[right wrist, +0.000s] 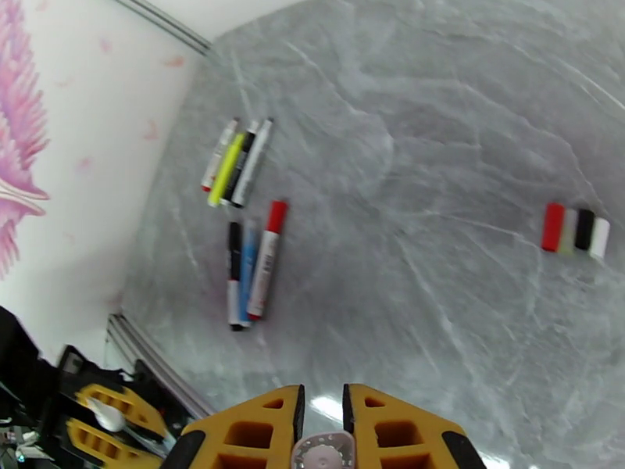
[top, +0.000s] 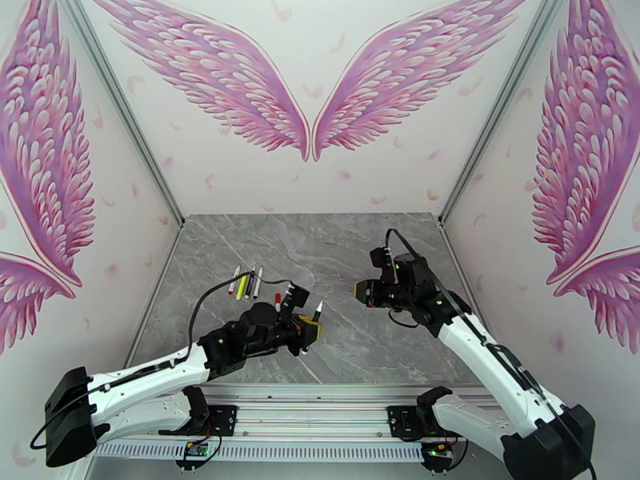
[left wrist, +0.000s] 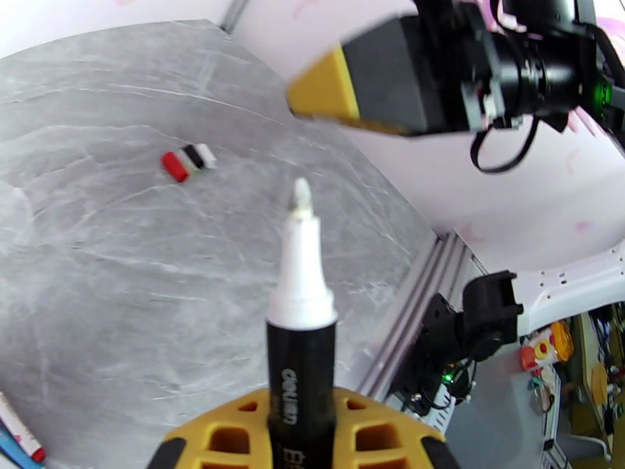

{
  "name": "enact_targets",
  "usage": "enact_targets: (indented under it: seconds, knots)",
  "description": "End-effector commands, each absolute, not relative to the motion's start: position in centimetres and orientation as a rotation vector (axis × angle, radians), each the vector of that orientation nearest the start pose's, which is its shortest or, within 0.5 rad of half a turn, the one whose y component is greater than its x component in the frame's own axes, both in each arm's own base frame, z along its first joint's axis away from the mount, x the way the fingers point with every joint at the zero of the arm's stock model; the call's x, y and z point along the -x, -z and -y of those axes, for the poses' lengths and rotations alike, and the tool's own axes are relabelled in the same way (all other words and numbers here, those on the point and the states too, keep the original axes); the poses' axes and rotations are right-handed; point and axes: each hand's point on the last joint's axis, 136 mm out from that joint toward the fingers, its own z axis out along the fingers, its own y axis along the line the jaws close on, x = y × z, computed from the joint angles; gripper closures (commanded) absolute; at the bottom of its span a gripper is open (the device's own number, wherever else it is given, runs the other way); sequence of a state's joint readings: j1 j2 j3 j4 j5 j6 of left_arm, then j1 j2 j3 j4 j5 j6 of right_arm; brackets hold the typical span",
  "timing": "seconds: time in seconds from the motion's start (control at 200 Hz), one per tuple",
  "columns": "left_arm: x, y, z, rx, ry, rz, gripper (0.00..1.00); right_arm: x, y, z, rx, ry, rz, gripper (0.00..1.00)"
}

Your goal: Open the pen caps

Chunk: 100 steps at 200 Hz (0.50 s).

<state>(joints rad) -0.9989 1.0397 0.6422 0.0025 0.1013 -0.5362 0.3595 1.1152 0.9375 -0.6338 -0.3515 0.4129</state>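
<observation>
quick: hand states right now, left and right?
Left hand: closed, holding an uncapped pen.
Right hand: closed on a small whitish cap, probably that pen's.

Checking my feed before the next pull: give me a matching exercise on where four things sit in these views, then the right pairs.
Things
1. uncapped black marker
2. row of loose caps
3. yellow highlighter
4. pale round cap

Places
A. lying on the table among three other pens
B. clamped in the right jaws
C. side by side on the table, apart from the pens
D. clamped in the left jaws, tip bare

Pairs: 1-D, 2-C, 3-A, 4-B
</observation>
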Motion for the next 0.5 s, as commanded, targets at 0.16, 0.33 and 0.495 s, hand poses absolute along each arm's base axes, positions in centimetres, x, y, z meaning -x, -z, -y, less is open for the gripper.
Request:
enact_targets:
  seconds: [0.16, 0.33, 0.495]
  knots:
    - [-19.2, -20.0, 27.1, -0.440, 0.938, -2.124, 0.98, -27.8, -12.6, -13.1, 0.095, -0.404, -2.759, 0.85]
    - [-19.1, -20.4, 26.2, -0.429, 0.943, -2.126, 0.97, -29.4, -9.6, -12.0, 0.081, -0.237, -2.844, 0.84]
    - [-19.3, -20.1, 25.8, -0.424, 0.913, -2.138, 0.97, -31.1, -7.7, -11.9, 0.070, -0.163, -2.890, 0.84]
